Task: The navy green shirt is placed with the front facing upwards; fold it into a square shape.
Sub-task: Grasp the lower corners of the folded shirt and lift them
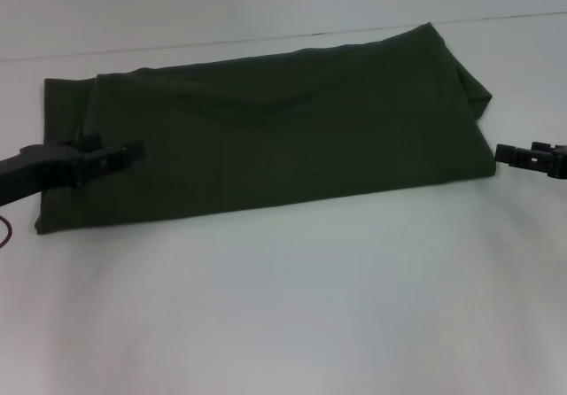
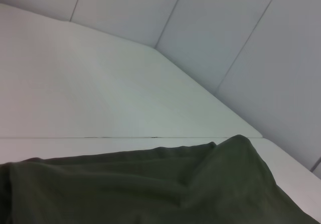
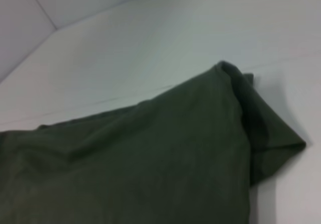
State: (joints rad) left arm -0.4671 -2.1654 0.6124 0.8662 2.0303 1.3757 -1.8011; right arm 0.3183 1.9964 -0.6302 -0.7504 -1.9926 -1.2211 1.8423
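Observation:
The navy green shirt point(image 1: 275, 138) lies on the white table as a long dark olive band running left to right, with a plain surface up. Its chest print and neck label are hidden. My left gripper point(image 1: 133, 152) hovers well over the shirt's left end, reaching in from the left. My right gripper point(image 1: 507, 154) hovers just off the shirt's right edge, apart from the cloth. The left wrist view shows the shirt point(image 2: 150, 189) stretching away with a raised far corner. The right wrist view shows the shirt's right end point(image 3: 150, 158) with a folded flap at its corner.
The white table point(image 1: 292, 306) stretches wide in front of the shirt. A seam line in the table point(image 1: 266, 39) runs just behind the shirt. A grey panelled wall point(image 2: 225, 28) stands beyond the table's far edge.

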